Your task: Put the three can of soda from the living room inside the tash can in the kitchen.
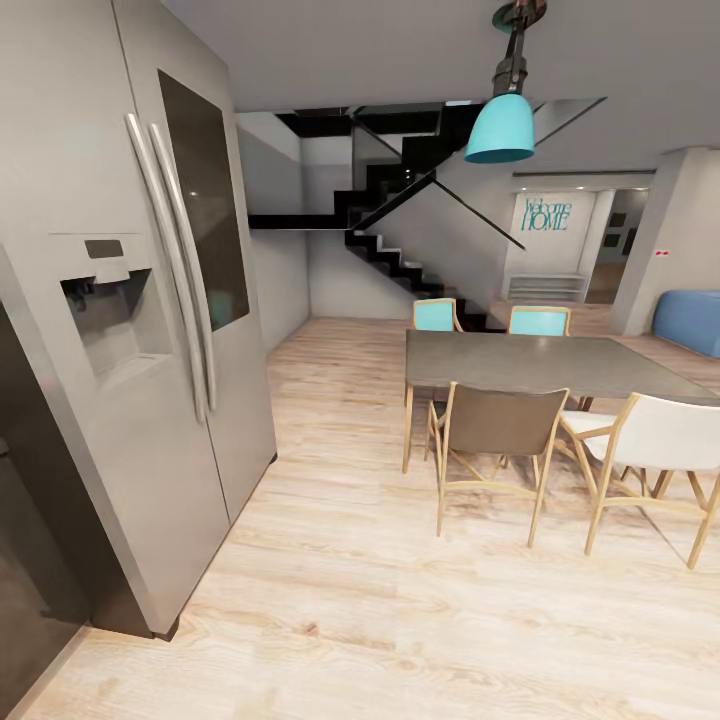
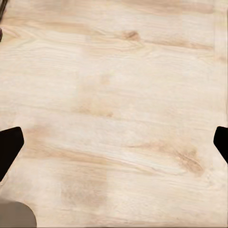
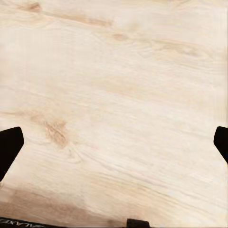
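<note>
kitchen, transit step: you face a grey steel fridge [image 1: 150,330] beside a dining table [image 1: 540,362] with chairs, a teal pendant lamp [image 1: 500,128] overhead and stairs [image 1: 400,255] beyond. the left gripper [image 2: 114,147] and right gripper [image 3: 114,147] each hang over bare wood floor [image 1: 380,600], fingertips spread wide at the frame edges with nothing between them. neither a soda can nor the bin appears here, so their position cannot be told. your next move calls for driving on toward the living room to find a can
</note>
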You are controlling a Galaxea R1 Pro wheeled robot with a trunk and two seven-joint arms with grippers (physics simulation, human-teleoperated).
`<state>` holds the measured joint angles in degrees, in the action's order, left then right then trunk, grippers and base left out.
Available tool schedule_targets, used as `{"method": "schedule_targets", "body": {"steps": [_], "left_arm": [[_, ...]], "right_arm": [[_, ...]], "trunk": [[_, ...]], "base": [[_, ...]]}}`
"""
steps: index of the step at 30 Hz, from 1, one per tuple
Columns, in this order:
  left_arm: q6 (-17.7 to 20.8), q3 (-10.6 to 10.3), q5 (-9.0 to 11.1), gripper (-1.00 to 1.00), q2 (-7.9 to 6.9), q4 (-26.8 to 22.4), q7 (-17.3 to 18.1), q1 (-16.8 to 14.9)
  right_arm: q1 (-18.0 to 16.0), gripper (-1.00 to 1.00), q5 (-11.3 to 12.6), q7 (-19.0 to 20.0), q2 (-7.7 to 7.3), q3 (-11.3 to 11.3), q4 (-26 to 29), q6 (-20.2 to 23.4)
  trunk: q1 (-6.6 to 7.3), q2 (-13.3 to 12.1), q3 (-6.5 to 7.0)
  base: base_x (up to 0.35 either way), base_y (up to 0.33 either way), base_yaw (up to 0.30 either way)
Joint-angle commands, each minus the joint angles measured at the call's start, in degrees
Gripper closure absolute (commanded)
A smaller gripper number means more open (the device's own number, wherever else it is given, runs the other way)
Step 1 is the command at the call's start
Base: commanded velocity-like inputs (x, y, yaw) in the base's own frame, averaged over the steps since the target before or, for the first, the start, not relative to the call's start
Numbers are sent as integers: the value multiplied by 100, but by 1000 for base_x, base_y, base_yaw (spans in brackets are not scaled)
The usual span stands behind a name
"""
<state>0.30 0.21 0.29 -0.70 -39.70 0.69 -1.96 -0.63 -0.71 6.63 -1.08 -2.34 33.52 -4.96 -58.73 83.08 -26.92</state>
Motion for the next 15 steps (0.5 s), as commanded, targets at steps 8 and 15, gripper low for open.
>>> {"method": "schedule_targets", "body": {"steps": [8,15], "left_arm": [[-58,-30,-3,-100,-3,-1738,7,28],[-92,-47,-7,-100,-7,-2583,8,54]], "right_arm": [[28,-100,-12,660,-71,-8,1967,33],[127,-100,-20,1058,-96,40,3426,66]], "trunk": [[0,0,-1],[0,0,-1]], "base": [[0,0,0],[0,0,0]]}}
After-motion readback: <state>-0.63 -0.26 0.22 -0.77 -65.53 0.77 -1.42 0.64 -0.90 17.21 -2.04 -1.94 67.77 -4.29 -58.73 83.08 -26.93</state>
